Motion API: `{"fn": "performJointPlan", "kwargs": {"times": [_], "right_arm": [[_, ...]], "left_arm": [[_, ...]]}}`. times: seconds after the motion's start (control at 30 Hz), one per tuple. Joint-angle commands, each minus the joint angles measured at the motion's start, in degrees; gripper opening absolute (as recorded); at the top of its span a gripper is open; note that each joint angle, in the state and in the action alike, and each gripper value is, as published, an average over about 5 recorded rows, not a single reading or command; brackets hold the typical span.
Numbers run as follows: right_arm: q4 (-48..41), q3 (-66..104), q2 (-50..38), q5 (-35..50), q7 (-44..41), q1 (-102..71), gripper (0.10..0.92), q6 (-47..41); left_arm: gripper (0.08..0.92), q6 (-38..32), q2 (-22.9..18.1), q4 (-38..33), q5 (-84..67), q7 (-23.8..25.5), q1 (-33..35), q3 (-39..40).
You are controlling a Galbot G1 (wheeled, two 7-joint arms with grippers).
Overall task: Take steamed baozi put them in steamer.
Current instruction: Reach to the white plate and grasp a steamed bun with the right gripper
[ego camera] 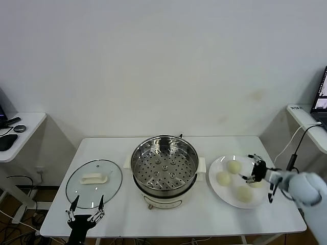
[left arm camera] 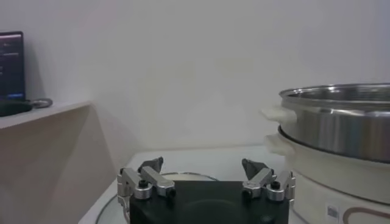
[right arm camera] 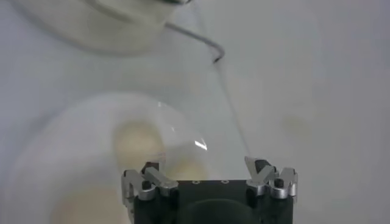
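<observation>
- Right claw (ego camera: 257, 172), fingers spread wide, hovers over the plate (ego camera: 220, 193) right of the steamer (ego camera: 164, 166), above the baozi (ego camera: 234, 166).
- Left claw (ego camera: 86, 210), also wide open, sits by the glass lid (ego camera: 93, 184) left of the steamer.

Looks like a lab or office test room, not a home kitchen. Plain white wall (ego camera: 163, 61), white table (ego camera: 173, 214) carrying a steamer (ego camera: 164, 166) as a staged setup, side desks with a laptop (ego camera: 322, 92), mouse (ego camera: 19, 128) and loose cables (ego camera: 299, 140).
</observation>
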Motion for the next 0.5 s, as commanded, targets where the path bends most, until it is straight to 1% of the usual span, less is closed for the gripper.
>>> {"fn": "performJointPlan", "kwargs": {"times": [0.03, 0.23, 0.33, 0.5], "right_arm": [[-17.3, -26.3, -3.7, -9.8, -17.0, 31.8, 0.823, 3.2], [-26.3, -37.0, 2.4, -10.7, -21.2, 40.7, 0.823, 4.8], [-29.8, -39.4, 5.3, -10.9, -21.1, 42.5, 0.823, 4.9], [-33.3, -41.9, 8.4, -10.6, -19.9, 43.9, 0.823, 4.2]], "left_arm": [[0.823, -0.8, -0.6, -0.6, 1.0, 0.2, 0.8, -0.7], [0.823, -0.5, -0.8, -0.6, 1.0, 0.2, 0.8, -1.8], [0.823, -0.5, -0.8, -0.3, 1.0, 0.1, 0.6, -2.1], [0.823, -0.6, -0.6, -0.1, 0.9, 0.2, 0.4, -2.7]]}}
